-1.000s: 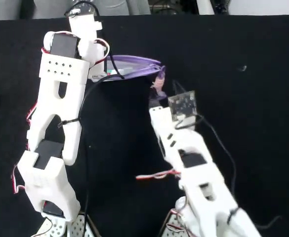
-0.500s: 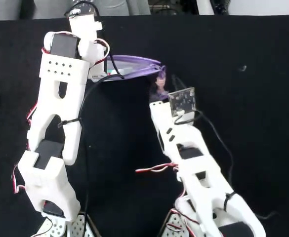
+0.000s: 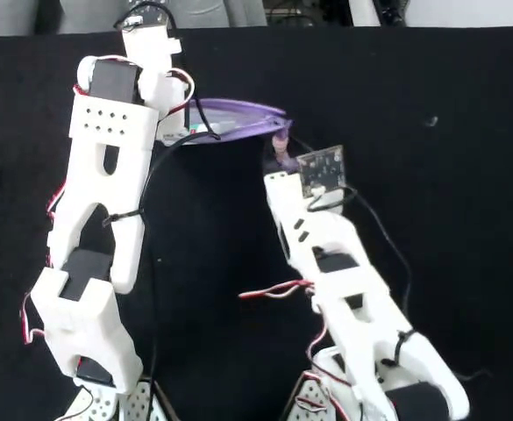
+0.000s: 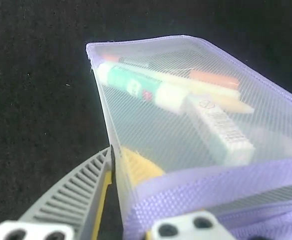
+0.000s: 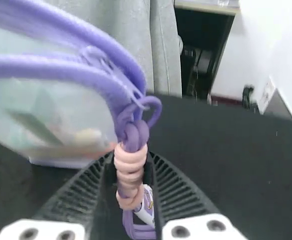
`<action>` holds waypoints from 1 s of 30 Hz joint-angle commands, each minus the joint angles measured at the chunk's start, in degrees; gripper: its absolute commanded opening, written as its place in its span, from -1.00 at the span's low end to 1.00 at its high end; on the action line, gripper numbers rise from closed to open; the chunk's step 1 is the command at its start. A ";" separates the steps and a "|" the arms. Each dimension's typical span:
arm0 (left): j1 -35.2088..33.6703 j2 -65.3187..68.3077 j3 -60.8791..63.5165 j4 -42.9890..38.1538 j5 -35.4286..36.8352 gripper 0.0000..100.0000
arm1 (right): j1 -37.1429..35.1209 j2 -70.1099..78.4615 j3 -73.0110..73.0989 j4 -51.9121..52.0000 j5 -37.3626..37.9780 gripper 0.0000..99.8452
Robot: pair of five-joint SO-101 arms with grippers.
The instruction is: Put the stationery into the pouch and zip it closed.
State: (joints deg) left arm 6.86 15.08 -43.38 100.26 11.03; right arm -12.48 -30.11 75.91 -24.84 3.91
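Observation:
A clear pouch [image 3: 234, 114] with purple trim hangs above the black table at the far middle. My left gripper [image 3: 170, 130] is shut on its left end; in the left wrist view the pouch [image 4: 185, 125] is pinched at my left gripper [image 4: 120, 197]. Inside lie a green-labelled stick [image 4: 136, 87], a white eraser [image 4: 220, 130] and an orange pen [image 4: 213, 79]. My right gripper [image 3: 280, 156] is at the pouch's right end. It is shut [image 5: 131, 192] on the pink and purple zip pull cord [image 5: 131, 165], just below the slider [image 5: 136, 102].
Black cloth [image 3: 431, 175] covers the table, with bare room to the right of the arms. The table's far edge [image 3: 370, 26] runs along the back, with a grey curtain [image 5: 136, 35] and a white wall [image 5: 265, 45] beyond.
My right arm's wrist has shifted a little toward the far side and its elbow has shifted toward the far side and slightly left, and its gripper has closed on the pull cord. The pouch and the left arm stay put.

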 commanded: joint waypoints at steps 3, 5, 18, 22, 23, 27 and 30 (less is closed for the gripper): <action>1.01 -3.60 -1.89 0.44 0.35 -0.68 | 0.70 -5.41 -4.62 9.32 0.44 -0.98; 1.10 -3.60 -4.18 0.53 0.35 -0.63 | 0.70 -5.41 -6.99 12.84 0.44 -0.98; -1.89 -3.60 -28.88 0.53 0.35 -0.63 | 0.53 -5.85 -26.51 36.31 3.43 -0.98; -5.49 -3.60 -33.98 0.53 0.35 -0.63 | -0.35 -5.85 -38.73 48.97 3.43 -0.98; -6.46 -3.60 -34.33 0.53 0.35 -0.63 | -0.62 -5.85 -41.98 52.04 3.52 -0.98; -10.15 -3.60 -34.24 0.62 0.35 -0.63 | -0.88 -5.76 -54.29 62.68 3.60 -0.98; -12.09 -3.60 -34.15 0.62 0.35 -0.63 | -0.88 -5.76 -62.11 69.01 3.60 -0.98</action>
State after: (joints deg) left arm -3.16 13.93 -75.12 100.70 11.12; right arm -12.75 -33.19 27.12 37.05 6.99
